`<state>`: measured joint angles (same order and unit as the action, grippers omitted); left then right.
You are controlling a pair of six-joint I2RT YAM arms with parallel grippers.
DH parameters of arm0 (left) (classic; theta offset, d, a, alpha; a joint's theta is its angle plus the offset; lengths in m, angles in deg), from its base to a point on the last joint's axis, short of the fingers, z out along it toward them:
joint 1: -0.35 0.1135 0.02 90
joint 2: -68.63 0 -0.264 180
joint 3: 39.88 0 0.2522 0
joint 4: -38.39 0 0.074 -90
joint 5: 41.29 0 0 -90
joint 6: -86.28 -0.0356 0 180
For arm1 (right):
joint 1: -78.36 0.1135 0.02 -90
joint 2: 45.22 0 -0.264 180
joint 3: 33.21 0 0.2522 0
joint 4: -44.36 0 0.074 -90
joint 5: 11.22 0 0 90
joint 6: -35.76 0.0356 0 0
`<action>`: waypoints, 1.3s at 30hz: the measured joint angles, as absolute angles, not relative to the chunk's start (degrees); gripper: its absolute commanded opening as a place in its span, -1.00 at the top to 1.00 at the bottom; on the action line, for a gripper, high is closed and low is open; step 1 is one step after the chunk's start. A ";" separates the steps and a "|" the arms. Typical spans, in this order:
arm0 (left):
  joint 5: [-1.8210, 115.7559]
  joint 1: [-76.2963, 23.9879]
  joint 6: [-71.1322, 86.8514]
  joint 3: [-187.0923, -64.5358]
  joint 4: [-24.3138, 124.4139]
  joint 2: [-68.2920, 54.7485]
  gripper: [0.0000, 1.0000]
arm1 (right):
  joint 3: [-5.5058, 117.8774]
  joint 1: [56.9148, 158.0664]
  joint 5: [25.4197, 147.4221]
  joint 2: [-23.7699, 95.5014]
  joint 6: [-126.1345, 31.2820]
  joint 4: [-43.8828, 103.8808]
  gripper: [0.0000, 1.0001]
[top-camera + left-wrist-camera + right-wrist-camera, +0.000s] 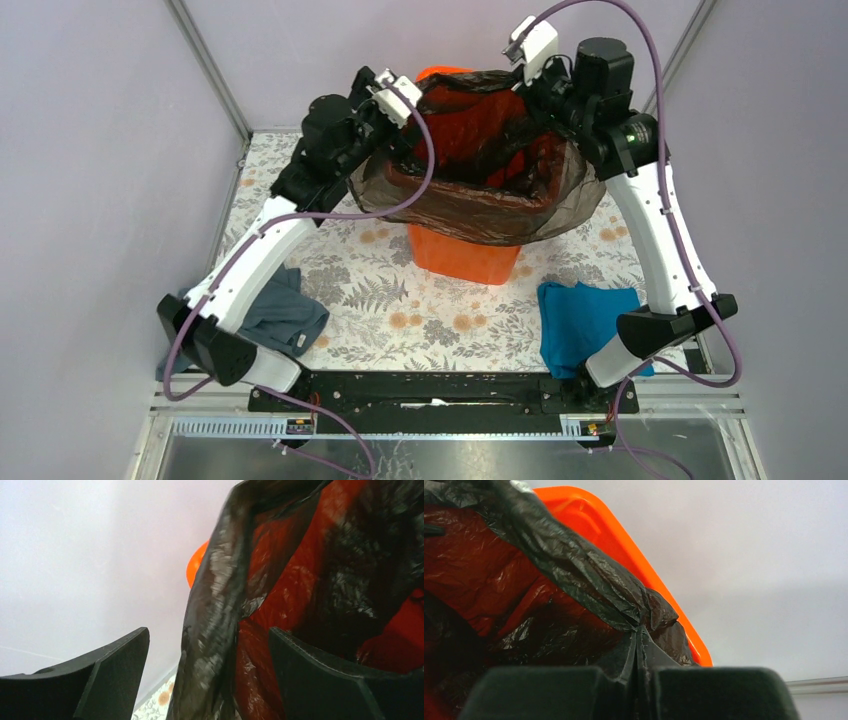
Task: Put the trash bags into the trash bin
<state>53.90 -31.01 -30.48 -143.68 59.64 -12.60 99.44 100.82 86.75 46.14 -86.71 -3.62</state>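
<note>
Holding the black trash bag (470, 205) open across the orange trash bin's (465, 258) mouth, skirt draped outside the rim — pinching one hem in the pressed-together right gripper (639, 672), straddling the opposite hem with the spread left gripper (208, 632), presumably to seat it.

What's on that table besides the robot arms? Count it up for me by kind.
Bins: 1, the orange bin
Bags: 1, the black bag
Cloths: 2, the grey-blue cloth and the teal cloth
Total: 4
</note>
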 measured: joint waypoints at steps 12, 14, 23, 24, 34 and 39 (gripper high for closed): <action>48.52 -30.81 -30.46 -144.36 53.02 -15.79 -0.63 | 99.44 93.19 98.57 47.91 -78.21 -1.26 1.00; 49.31 -30.79 -29.92 -144.45 52.43 -15.88 -0.64 | 99.46 92.49 99.97 48.74 -77.27 -0.58 0.89; 51.91 -30.68 -26.31 -145.24 49.56 -16.51 -0.12 | 99.95 91.71 100.49 52.23 -74.14 1.54 0.41; 52.08 -30.68 -25.94 -145.63 49.35 -16.86 -0.10 | 99.95 91.71 100.28 52.23 -73.86 1.82 0.32; 52.35 -30.33 -21.28 -148.12 49.19 -19.66 -0.03 | 89.54 93.13 89.85 44.45 -71.67 6.67 -0.59; 51.73 -30.31 -18.05 -149.91 49.59 -20.14 0.02 | 79.66 102.11 77.65 36.61 -78.38 10.17 -0.90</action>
